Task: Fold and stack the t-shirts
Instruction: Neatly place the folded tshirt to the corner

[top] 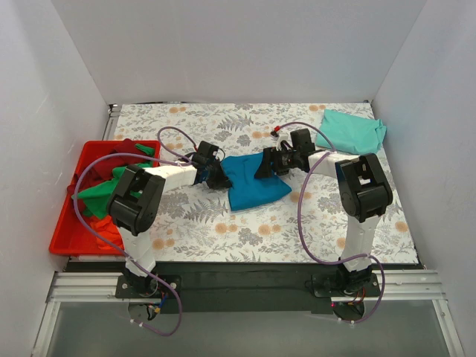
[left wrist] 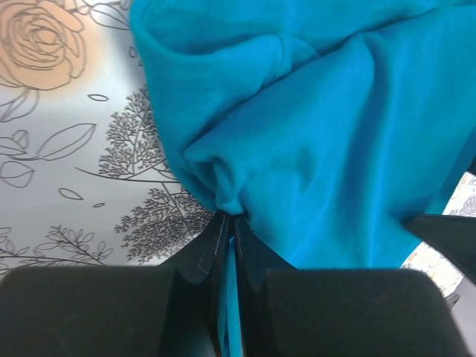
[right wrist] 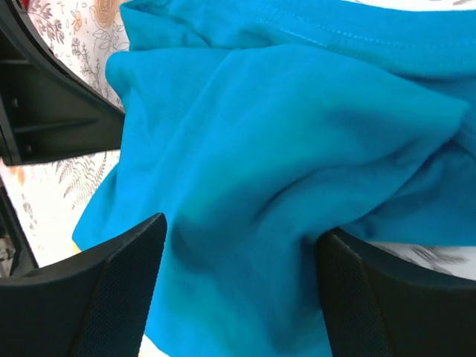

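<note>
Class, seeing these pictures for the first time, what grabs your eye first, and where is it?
The deep blue t-shirt bunched at centre, pinched by the left end effector while the right end effector straddles it open. Next, the red tray of shirts at the left edge and the mint t-shirt far right.
</note>
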`<move>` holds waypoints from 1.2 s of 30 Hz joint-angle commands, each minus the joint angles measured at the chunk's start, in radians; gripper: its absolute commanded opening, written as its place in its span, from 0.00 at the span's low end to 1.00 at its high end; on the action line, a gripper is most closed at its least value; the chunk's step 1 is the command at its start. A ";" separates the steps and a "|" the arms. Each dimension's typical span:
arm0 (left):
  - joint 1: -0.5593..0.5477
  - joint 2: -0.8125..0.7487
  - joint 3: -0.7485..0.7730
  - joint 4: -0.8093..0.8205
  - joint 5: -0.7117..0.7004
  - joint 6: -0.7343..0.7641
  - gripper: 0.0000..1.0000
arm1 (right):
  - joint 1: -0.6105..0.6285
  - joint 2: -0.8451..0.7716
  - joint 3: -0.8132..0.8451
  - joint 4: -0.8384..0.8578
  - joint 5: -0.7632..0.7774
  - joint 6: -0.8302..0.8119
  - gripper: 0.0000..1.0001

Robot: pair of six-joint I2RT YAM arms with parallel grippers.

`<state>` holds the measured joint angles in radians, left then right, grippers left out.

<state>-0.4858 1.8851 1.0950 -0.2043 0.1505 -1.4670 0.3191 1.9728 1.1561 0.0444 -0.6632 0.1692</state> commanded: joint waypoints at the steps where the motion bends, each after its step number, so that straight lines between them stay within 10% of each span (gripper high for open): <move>1: -0.022 0.039 -0.001 -0.034 -0.014 -0.003 0.02 | 0.046 0.060 -0.018 -0.055 0.103 0.041 0.81; 7: -0.040 0.051 0.011 -0.024 -0.009 -0.019 0.02 | 0.107 0.058 -0.003 -0.023 0.158 0.079 0.65; 16: -0.043 0.023 0.034 -0.035 0.003 -0.024 0.16 | 0.124 0.038 -0.007 -0.024 0.181 0.090 0.03; 22: -0.027 -0.078 0.086 -0.124 -0.035 0.033 0.68 | 0.088 -0.034 0.059 -0.165 0.254 0.029 0.01; 36: 0.110 -0.230 0.091 -0.238 -0.037 0.235 0.73 | -0.081 -0.012 0.402 -0.492 0.442 -0.157 0.01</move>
<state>-0.4004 1.7206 1.1683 -0.4122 0.1276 -1.3018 0.2626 1.9751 1.4818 -0.3672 -0.2737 0.0669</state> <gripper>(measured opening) 0.727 0.153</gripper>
